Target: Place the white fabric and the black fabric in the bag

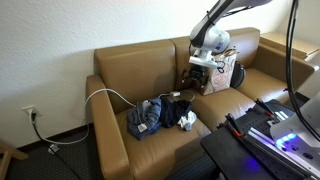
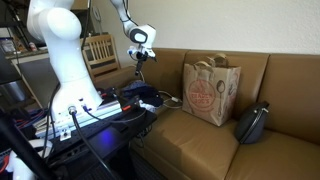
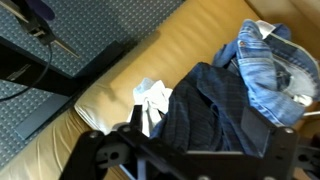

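The white fabric (image 3: 152, 100) lies crumpled on the tan sofa seat, touching the edge of the black fabric (image 3: 215, 100). In an exterior view the black fabric (image 1: 178, 108) and the white fabric (image 1: 188, 121) sit in a clothes pile on the left seat. The brown paper bag (image 1: 226, 71) stands upright against the sofa back; it also shows in an exterior view (image 2: 210, 90). My gripper (image 3: 195, 120) is open and empty. It hangs above the pile, over the black fabric, and shows in both exterior views (image 1: 199, 78) (image 2: 140, 58).
Blue jeans (image 3: 275, 60) lie against the black fabric in the pile (image 1: 145, 117). A small black bag (image 2: 252, 122) rests on the seat beside the paper bag. A white cable (image 1: 105, 95) runs over the sofa arm. The robot base and stand (image 2: 70, 110) are in front of the sofa.
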Available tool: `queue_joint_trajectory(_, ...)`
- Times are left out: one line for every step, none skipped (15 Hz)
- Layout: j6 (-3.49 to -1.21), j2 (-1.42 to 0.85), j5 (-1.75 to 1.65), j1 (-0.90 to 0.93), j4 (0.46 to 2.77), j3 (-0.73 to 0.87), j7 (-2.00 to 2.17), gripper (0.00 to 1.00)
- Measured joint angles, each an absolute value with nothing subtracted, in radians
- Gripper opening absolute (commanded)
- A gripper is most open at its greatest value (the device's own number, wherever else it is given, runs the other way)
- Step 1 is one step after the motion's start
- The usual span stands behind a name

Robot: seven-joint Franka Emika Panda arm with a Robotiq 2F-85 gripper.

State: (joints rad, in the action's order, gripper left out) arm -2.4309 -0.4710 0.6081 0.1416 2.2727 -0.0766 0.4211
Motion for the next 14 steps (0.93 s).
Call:
queue_joint_trajectory(-2.431, -0.513, 0.595, 0.151, 2.262, -0.077, 0.433, 1.00)
queue_joint_trajectory(-2.431, -0.551, 0.586, 0.157, 2.249, -0.077, 0.440, 1.00)
queue_joint_trajectory(-2.432, -0.587, 0.576, 0.161, 2.231, -0.078, 0.443, 1.00)
queue_joint_trajectory(-2.436, -0.622, 0.573, 0.163, 2.210, -0.080, 0.442, 1.00)
queue_joint_trajectory(-2.450, -0.652, 0.569, 0.165, 2.191, -0.083, 0.436, 1.00)
queue_joint_trajectory(-2.474, -0.680, 0.565, 0.166, 2.174, -0.088, 0.427, 1.00)
queue_joint_trajectory(-2.502, -0.704, 0.557, 0.168, 2.159, -0.095, 0.416, 1.00)
queue_joint_trajectory(-2.536, -0.727, 0.547, 0.173, 2.145, -0.101, 0.404, 1.00)
queue_joint_trajectory(-2.573, -0.746, 0.536, 0.180, 2.134, -0.107, 0.394, 1.00)
queue_joint_trajectory(-2.616, -0.764, 0.515, 0.189, 2.124, -0.112, 0.383, 1.00)
queue_joint_trajectory(-2.659, -0.782, 0.491, 0.202, 2.116, -0.115, 0.379, 1.00)
queue_joint_trajectory(-2.704, -0.799, 0.466, 0.218, 2.108, -0.117, 0.378, 1.00)
queue_joint_trajectory(-2.749, -0.816, 0.439, 0.236, 2.100, -0.117, 0.378, 1.00)
queue_joint_trajectory(-2.792, -0.833, 0.411, 0.256, 2.093, -0.115, 0.379, 1.00)
